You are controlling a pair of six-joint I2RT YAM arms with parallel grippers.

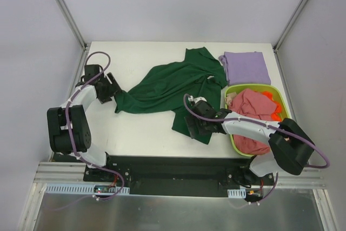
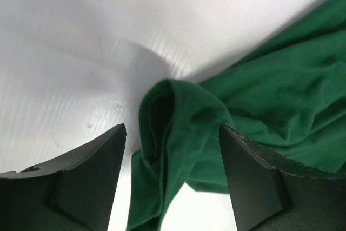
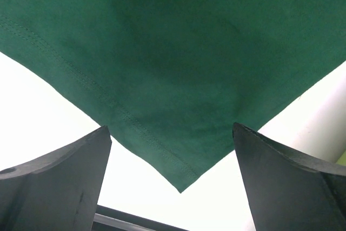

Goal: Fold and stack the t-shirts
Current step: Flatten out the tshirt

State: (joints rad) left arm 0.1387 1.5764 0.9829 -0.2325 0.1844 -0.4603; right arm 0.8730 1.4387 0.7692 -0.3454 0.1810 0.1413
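White bench (image 1: 146, 139), seen from above. Largest item is the dark green t-shirt (image 1: 162, 87), lying loose and rumpled across the middle. It stretches slantwise from a bunched tip at the left, up to a peak near the far edge, and down to a flat corner on the near side. Plain cloth, no print, unfolded. The right wrist view shows a double-stitched hem.

The lime-green basket (image 1: 233, 89) sits right of it, at the bench's right edge. The pinkish-red t-shirt (image 1: 254, 112) is heaped inside and stays within the near rim. The lilac t-shirt (image 1: 247, 67) lies folded in a neat rectangle just behind the basket, right beside the green shirt's far edge.

Hard to read: the beige t-shirt (image 1: 231, 100) shows only as a small patch at the basket's far-left corner, the rest buried. Small orange objects (image 1: 275, 113) peek out beside the red cloth; their shape cannot be made out. The right arm (image 1: 248, 125) crosses the basket's near-left rim and covers part of the green shirt's near corner. The left wrist view cuts the shirt off at the right.

Left jaws are apart, low over the bench at the shirt's left tip. A rolled fold (image 2: 178, 128) of green cloth stands between the two fingers with a gap on each side, so it is not gripped.

Right jaws are apart too, at the near corner. The hem corner (image 3: 181, 179) lies flat and points into the gap between the fingers — clear of both.
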